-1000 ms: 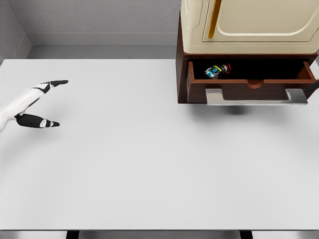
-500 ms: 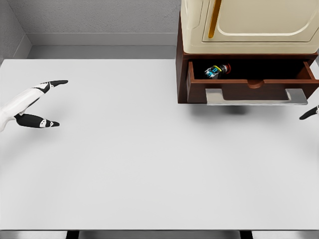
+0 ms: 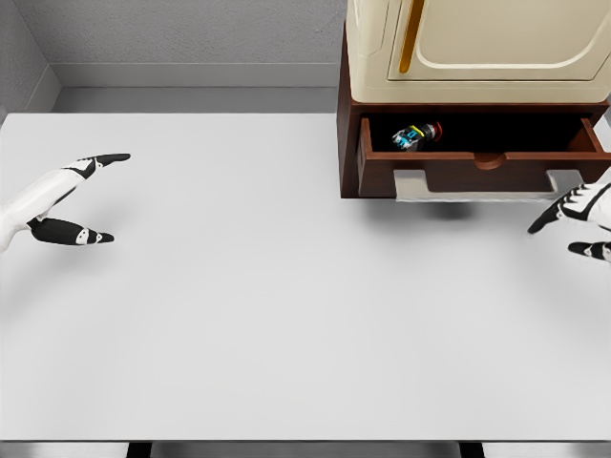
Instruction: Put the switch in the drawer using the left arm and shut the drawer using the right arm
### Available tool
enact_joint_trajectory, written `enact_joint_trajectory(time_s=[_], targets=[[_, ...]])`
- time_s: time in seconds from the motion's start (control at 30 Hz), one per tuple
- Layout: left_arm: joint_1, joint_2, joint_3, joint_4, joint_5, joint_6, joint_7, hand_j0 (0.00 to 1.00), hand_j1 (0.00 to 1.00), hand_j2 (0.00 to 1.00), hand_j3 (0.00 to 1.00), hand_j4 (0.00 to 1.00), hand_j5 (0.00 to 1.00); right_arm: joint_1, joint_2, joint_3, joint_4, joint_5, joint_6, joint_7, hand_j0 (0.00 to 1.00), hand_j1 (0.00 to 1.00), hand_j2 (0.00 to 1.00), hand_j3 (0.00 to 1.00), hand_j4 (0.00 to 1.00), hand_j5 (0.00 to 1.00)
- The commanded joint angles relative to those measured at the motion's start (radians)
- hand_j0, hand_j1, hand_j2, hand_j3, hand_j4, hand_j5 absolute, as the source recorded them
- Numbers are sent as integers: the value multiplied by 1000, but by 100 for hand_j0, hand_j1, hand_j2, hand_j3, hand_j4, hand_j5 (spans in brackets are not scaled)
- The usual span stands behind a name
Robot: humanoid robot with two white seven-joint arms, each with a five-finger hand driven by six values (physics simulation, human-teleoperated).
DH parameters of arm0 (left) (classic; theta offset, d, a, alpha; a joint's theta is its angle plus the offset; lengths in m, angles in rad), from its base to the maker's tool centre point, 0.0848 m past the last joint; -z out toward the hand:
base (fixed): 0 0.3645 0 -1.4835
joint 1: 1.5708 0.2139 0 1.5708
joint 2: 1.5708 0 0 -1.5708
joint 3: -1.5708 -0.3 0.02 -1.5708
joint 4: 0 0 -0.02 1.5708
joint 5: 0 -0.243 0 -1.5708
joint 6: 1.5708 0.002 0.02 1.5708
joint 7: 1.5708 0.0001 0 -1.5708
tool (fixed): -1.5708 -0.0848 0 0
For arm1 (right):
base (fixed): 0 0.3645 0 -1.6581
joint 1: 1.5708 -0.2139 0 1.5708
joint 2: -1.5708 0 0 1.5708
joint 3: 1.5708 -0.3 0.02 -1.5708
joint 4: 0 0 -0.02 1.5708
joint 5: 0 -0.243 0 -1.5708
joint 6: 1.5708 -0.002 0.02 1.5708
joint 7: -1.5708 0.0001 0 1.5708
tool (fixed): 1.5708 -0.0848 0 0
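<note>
Fingers [image 3: 552, 216] spread nr drawer [image 3: 477, 164]; switch [image 3: 416, 135] inside.

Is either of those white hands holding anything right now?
No. The left hand and right hand are both open and empty; the switch lies in the drawer.

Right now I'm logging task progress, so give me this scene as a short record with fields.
switch: lying inside the open drawer, left part
drawer: pulled out, not yet closed
drawer handle: grey bar on the front, untouched
left hand: open, empty, over the table's left side
right hand: open, at the right edge, just below the handle's right end
table: white
</note>
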Motion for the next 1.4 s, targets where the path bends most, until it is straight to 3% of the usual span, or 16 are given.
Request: enact_joint_trajectory(time_s=[0.0,0.2,0.5,0.6,0.9,1.0,1.37], targets=[[0,1,0,-1,8,2,0,100,100,100,100,100,100,0,-3,2,2,-6,3,0,63,63,63,63,63,63],[2,1,0,1,8,2,0,100,100,100,100,100,100,-6,-3,19,5,-3,3,0,63,63,63,63,63,63],[0,1,0,1,8,2,0,100,100,100,100,100,100,-54,1,48,68,17,3,0,63,63,63,63,63,63],[0,1,0,1,8,2,0,100,100,100,100,100,100,-100,7,105,78,42,3,0,63,63,63,63,63,63],[0,3,0,1,8,2,0,100,100,100,100,100,100,-121,14,111,95,45,3,0,64,64,64,64,64,64],[0,3,0,1,8,2,0,100,100,100,100,100,100,-196,34,183,137,54,3,0,64,64,64,64,64,64],[2,3,0,1,8,2,0,100,100,100,100,100,100,-321,106,270,189,99,3,0,65,65,65,65,65,65]])
